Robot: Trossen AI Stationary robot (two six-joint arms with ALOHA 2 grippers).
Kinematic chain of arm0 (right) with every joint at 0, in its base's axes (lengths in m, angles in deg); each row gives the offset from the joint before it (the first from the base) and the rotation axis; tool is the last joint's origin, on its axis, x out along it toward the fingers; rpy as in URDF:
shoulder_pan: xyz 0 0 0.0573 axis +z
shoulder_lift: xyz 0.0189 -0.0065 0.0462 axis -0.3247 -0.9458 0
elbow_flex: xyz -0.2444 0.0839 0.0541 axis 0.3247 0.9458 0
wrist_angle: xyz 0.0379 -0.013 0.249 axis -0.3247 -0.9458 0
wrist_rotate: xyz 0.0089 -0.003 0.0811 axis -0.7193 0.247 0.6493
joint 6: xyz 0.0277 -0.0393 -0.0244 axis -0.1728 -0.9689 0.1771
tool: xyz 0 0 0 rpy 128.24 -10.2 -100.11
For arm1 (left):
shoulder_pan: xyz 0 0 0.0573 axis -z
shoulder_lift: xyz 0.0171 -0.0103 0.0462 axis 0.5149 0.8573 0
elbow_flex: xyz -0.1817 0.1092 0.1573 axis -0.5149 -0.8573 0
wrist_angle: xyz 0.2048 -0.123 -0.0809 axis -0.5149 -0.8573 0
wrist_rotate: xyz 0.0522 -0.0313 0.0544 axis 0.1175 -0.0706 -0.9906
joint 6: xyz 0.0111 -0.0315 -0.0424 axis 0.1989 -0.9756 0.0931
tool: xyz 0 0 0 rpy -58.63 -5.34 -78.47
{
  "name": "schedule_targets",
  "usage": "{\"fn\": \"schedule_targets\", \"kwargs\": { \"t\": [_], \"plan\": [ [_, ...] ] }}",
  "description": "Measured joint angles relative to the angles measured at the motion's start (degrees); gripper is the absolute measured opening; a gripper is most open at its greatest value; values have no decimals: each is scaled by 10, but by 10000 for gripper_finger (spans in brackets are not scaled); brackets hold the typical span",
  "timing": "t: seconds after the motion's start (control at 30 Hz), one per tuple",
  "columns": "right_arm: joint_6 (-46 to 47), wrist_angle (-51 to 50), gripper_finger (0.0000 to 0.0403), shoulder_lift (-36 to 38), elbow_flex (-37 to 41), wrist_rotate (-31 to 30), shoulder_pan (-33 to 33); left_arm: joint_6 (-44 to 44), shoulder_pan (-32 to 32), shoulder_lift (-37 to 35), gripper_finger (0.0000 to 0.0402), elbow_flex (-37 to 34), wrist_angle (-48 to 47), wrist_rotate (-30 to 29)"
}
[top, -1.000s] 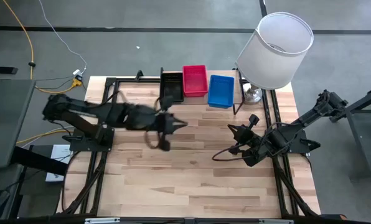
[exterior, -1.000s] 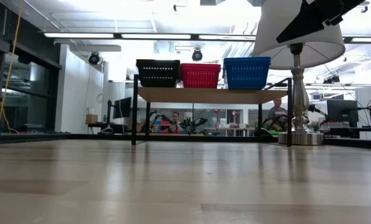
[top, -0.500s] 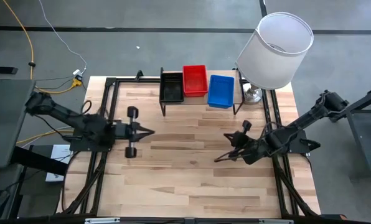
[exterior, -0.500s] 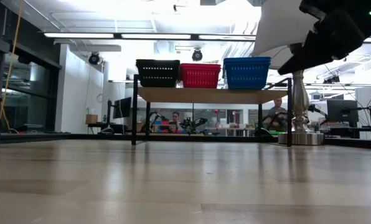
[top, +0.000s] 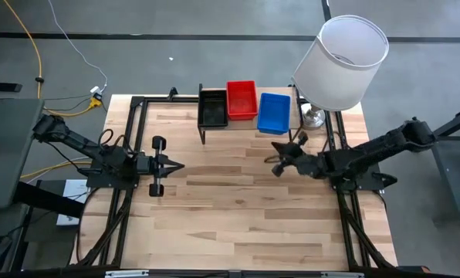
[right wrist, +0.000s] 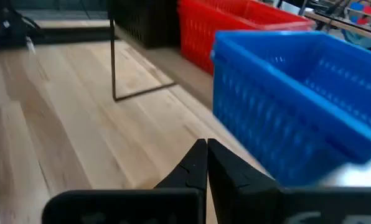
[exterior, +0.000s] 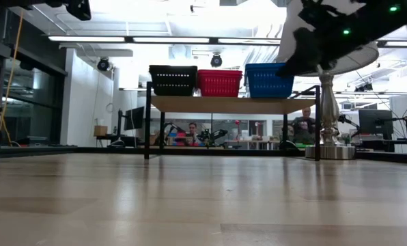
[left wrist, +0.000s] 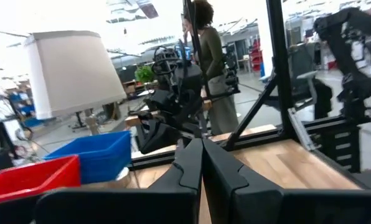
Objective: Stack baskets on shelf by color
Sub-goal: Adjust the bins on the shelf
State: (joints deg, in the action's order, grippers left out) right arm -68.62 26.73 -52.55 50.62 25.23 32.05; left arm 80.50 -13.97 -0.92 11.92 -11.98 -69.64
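Three basket stacks stand side by side on the shelf [top: 245, 123] at the table's far edge: black [top: 213, 107], red [top: 241, 100] and blue [top: 274, 113]. The low view shows black [exterior: 173, 79], red [exterior: 220, 82] and blue [exterior: 270, 79] on the light plank [exterior: 231, 104]. My left gripper [top: 180, 165] is shut, high over the table's left side, well short of the shelf. My right gripper [top: 275, 147] is shut and hovers just in front of the blue stack [right wrist: 304, 99], touching nothing. Its fingers [right wrist: 204, 163] point toward the shelf.
A lamp with a big white shade [top: 341, 62] and metal base [top: 315, 117] stands at the shelf's right end, close to my right arm. The wide wooden tabletop [top: 238, 216] lies bare in front of the shelf. People show in the room beyond [left wrist: 210, 56].
My left arm has pulled back from the shelf toward the table's left edge and settled there. My right gripper has swung up from the middle right of the table toward the far edge, and now sits near the blue stack. The baskets have stayed put.
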Motion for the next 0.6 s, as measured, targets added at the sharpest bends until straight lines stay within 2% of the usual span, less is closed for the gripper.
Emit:
{"fn": "schedule_targets", "kwargs": {
  "t": [0.1,0.3,0.47,0.6],
  "plan": [
    [-23,39,0,0,0,36,-43,23,0,0,0,0,1,-10],
    [-19,46,0,0,0,49,-101,27,0,0,0,0,-2,-23],
    [-20,60,0,0,0,65,-133,49,0,0,0,0,-2,-30],
    [-10,92,0,-1,0,85,-144,51,0,0,0,0,-2,-64]
  ]
}}
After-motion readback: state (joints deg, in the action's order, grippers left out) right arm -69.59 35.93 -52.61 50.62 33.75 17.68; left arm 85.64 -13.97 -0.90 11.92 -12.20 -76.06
